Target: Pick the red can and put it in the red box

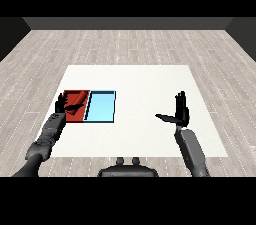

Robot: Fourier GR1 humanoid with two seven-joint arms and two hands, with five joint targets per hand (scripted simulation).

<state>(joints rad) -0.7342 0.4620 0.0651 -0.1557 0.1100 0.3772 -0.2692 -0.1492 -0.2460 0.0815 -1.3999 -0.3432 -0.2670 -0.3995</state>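
The red tray [82,95] lies at the table's left, with the light blue tray [101,107] touching its right side. A red can [75,112] lies tilted inside the red tray, across its back half. My left hand [61,104] hovers at the red tray's left edge, fingers straight and pointing up, thumb reaching out over the can. It is open and holds nothing. My right hand [181,111] stands open over the table's right half, fingers up and thumb stretched left, far from both trays.
The white table [145,84] stretches wide behind and between the hands. Grey wooden floor surrounds it. The left forearm [47,136] crosses the table's front left corner.
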